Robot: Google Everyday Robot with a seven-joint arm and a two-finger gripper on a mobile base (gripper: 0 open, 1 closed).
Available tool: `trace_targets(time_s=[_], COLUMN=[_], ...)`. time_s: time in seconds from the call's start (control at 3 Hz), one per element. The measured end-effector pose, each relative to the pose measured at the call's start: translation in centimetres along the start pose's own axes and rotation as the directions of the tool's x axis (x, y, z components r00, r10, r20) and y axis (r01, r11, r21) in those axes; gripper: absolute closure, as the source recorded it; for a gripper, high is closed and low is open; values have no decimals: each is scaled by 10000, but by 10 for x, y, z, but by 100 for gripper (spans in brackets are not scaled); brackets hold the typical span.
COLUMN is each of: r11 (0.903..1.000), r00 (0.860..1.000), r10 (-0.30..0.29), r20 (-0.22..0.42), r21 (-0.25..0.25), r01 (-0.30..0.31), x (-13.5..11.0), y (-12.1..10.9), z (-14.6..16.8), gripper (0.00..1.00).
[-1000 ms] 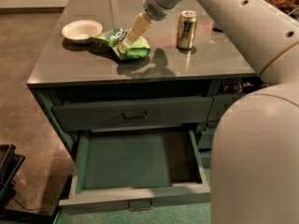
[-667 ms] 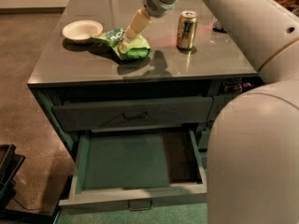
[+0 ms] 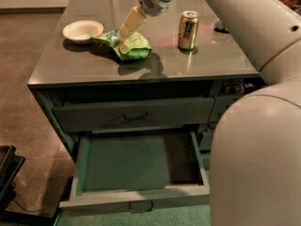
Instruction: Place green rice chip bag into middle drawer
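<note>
Grey countertop [image 3: 94,67] fills the upper part of the view, set on a cabinet that stands on a brownish floor. At the far left, down on the floor, a dark object [image 3: 7,173] is cut off by the edge. On the left of the counter sits a white bowl [image 3: 82,30], shallow and upright. Just right of it, touching or nearly touching its rim, is the green rice chip bag [image 3: 134,48], crumpled, with a shadow on the surface below and to the right of it. The gripper [image 3: 123,37] comes down at a slant from the upper right, and its pale tip is over the upper left part of the bag. Whether it is closed on the bag or not cannot be told. Further right stands a gold drink can [image 3: 188,29], upright and well apart from the bag. The thick white arm [image 3: 244,13] crosses the upper right corner, and the robot's rounded body [image 3: 258,159] fills the lower right.

Below the counter, a closed grey drawer [image 3: 94,117] shows a small dark handle [image 3: 135,117]. Under it the middle drawer [image 3: 136,161] is pulled out wide, its green inside bare, with a wire handle [image 3: 141,206] at the centre of its front.
</note>
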State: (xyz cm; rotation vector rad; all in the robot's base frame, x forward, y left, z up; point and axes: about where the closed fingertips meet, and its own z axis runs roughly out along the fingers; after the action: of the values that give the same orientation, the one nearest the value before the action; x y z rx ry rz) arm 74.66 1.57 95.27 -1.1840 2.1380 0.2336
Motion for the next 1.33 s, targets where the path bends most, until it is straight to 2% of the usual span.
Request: trace_targets(time_s=[0.67,1.0,1.33], r11=[9996,9996,9988], r00=[9992,9997,9995], r10=[-133,-60,284], r20=[390,237,-161], r21=[-233,-282,-388], r01=[142,66,-290], x=[-12,-11,0], y=[13,18,21], z=[41,56,69], gripper=[0,0,0])
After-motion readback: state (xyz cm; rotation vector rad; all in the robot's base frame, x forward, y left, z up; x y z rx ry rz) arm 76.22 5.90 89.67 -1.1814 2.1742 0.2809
